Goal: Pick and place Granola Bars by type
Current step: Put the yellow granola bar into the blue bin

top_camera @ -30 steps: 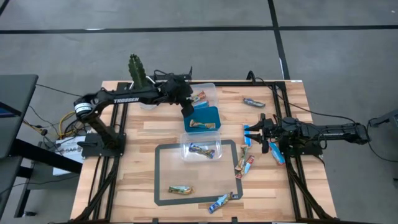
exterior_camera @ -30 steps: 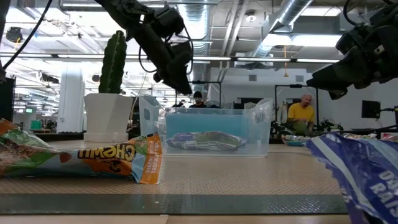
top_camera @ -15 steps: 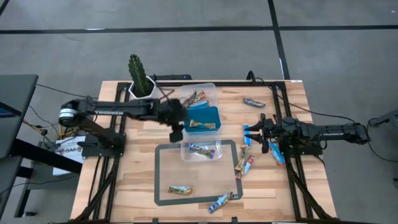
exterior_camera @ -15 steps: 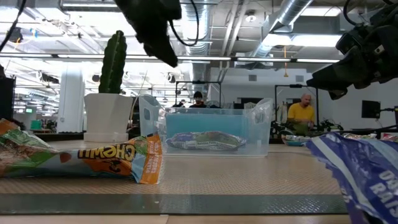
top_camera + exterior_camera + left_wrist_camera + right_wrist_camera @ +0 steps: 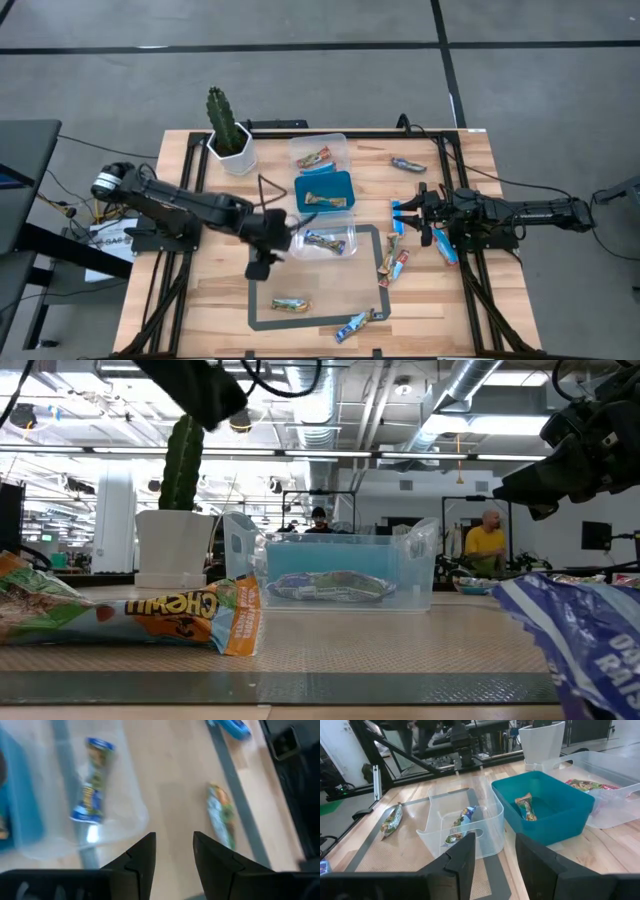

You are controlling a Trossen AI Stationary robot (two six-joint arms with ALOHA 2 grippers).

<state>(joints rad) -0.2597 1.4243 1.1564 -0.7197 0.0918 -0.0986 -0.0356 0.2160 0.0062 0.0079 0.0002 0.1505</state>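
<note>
**Where the next pick could slip**

While the left gripper (image 5: pixel 262 262) hangs above the grey mat (image 5: pixel 262 300) with its fingers parted and nothing between them, the green-and-orange bar (image 5: pixel 290 305) lies on the mat just ahead of it, and that looks the likely next target. In the left wrist view the same bar (image 5: pixel 221 815) sits off to one side of the fingers, beside the mat's dark border, so a straight descent could miss it or catch only one crimped end. The wrapper is foil (slippery, and flat to the mat), so a shallow pinch may let it slide out.

Close by stands the near clear tub (image 5: pixel 324 240) holding a blue bar (image 5: pixel 323 241); a careless swing could knock its wall.

Sorting is the other risk: the blue tub (image 5: pixel 324 190) holds a brown-gold bar (image 5: pixel 323 200), the far clear tub (image 5: pixel 320 155) a red-and-green bar, so this one likely belongs in the blue tub.

Over the table's right side the right gripper (image 5: pixel 421 214) waits, open and empty, near several loose bars (image 5: pixel 395 266).
</note>
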